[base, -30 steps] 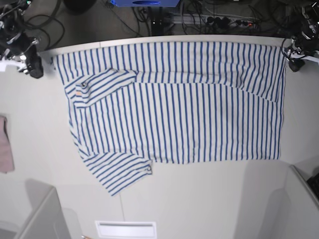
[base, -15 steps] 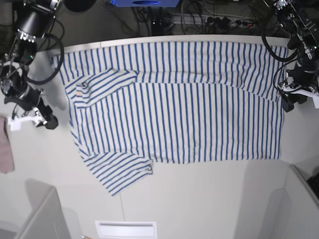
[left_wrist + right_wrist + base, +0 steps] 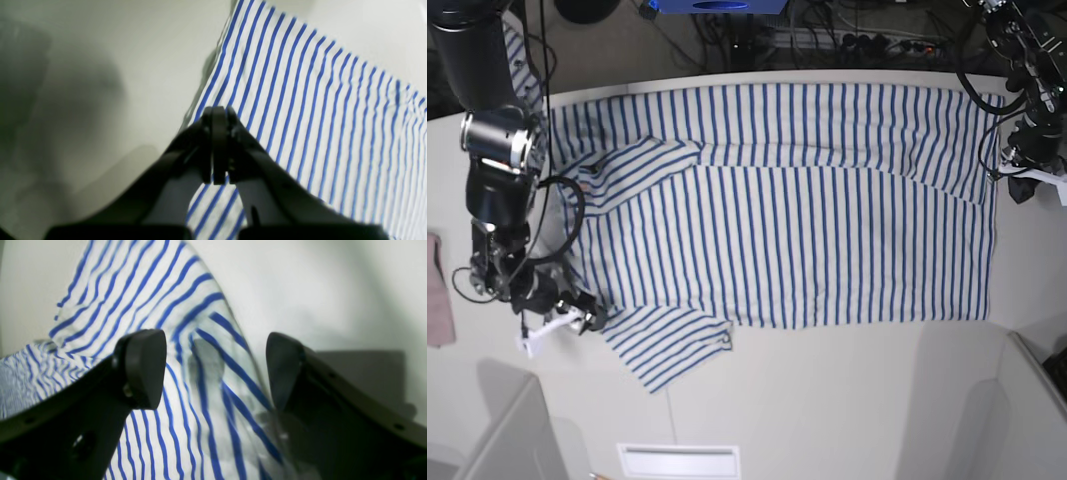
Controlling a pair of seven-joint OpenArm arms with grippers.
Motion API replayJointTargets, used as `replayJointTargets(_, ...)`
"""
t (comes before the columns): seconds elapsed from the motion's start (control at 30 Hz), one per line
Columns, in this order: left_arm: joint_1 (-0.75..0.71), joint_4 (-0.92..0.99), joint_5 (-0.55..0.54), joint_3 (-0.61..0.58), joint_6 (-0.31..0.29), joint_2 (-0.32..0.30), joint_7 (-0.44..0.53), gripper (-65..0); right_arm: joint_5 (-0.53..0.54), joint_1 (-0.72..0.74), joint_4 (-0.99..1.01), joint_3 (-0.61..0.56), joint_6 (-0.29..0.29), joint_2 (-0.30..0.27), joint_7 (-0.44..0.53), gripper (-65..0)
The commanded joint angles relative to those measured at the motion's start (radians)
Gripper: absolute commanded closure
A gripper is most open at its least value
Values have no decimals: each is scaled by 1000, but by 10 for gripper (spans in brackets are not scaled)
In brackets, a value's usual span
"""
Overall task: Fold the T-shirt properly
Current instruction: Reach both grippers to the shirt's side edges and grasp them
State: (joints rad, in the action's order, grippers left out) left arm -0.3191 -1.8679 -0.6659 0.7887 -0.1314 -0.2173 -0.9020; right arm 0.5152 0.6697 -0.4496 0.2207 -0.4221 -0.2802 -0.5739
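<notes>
The striped T-shirt [image 3: 787, 230] lies spread flat across the table [image 3: 827, 400], neck to the left, with one sleeve [image 3: 632, 165] folded onto the body. My left gripper [image 3: 1015, 192] is at the shirt's right edge. In the left wrist view this left gripper [image 3: 218, 115] is shut, its tips over the T-shirt [image 3: 317, 100] border, with no cloth showing between them. My right gripper [image 3: 587, 320] is at the lower sleeve [image 3: 667, 350]. In the right wrist view the right gripper [image 3: 213, 370] is open, its fingers [image 3: 143, 366] straddling a raised fold of the T-shirt [image 3: 133, 283].
A pink cloth [image 3: 437, 290] lies at the table's left edge. Grey partitions stand at the front left [image 3: 512, 440] and front right [image 3: 1027, 400]. A white slotted plate [image 3: 679, 460] sits at the front edge. Cables [image 3: 847, 40] run behind the table.
The arm on the left of the base view swept down to the lower sleeve and opened wider. The arm on the right moved over the shirt's right edge and shut.
</notes>
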Motion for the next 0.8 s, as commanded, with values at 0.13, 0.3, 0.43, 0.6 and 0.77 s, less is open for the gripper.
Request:
replayJointTargets(0.13, -35, -17, -8, 8, -4, -14, 22, 0, -26, 143, 251, -43, -7, -9, 213, -446)
replayJointTargets(0.3, -51, -17, -8, 8, -4, -14, 22, 0, -33, 147, 282, -57, -5, 9, 246, -444)
replayJointTargets(0.43, -64, -17, -8, 8, -4, -14, 22, 0, -31, 146, 280, -162, -5, 23, 248, -440)
replayJointTargets(0.6, -62, -16, -8, 8, -4, -14, 22, 0, -30, 146, 285, -186, -2, 23, 294, -423)
replayJointTargets(0.77, -51, 29, -8, 7, -4, -37, 22, -82, -31, 144, 283, -189, -2, 23, 299, -231)
